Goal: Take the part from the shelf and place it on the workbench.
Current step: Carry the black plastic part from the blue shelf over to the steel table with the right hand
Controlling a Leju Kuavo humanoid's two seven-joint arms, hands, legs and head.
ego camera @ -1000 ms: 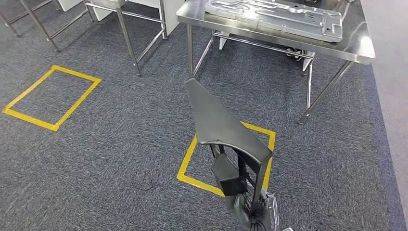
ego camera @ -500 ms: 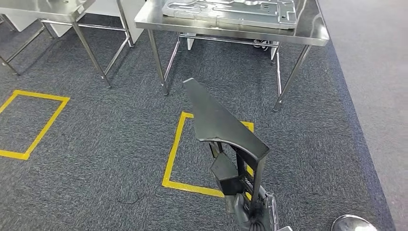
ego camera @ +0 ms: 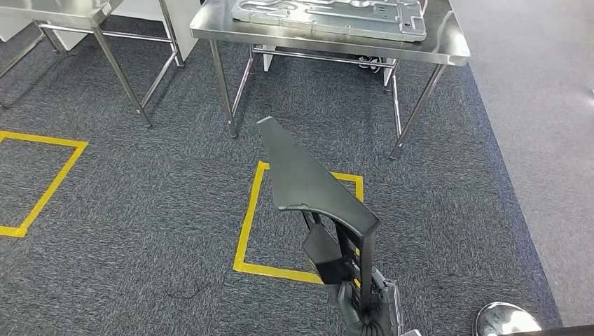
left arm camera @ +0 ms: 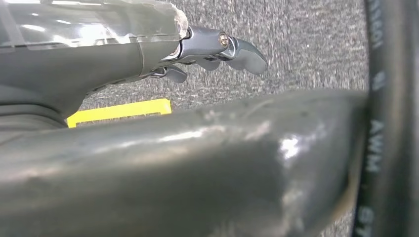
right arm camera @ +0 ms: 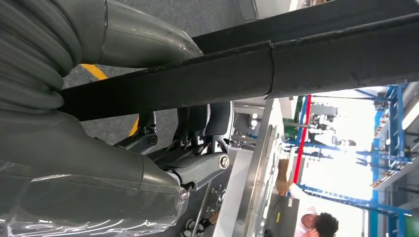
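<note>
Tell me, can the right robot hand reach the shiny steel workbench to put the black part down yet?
Probably not yet. The right robot hand grips the black angular plastic part, but grey carpet and a yellow taped square lie before the steel workbench.

The part was held out in front of the robot, above a taped square on the floor. The workbench stood just beyond, with a metal plate lying on it. A second table stood to its left.

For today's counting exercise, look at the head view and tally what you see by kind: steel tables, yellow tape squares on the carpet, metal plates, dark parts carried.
Steel tables: 2
Yellow tape squares: 2
Metal plates: 1
Dark parts carried: 1
Total: 6
</note>
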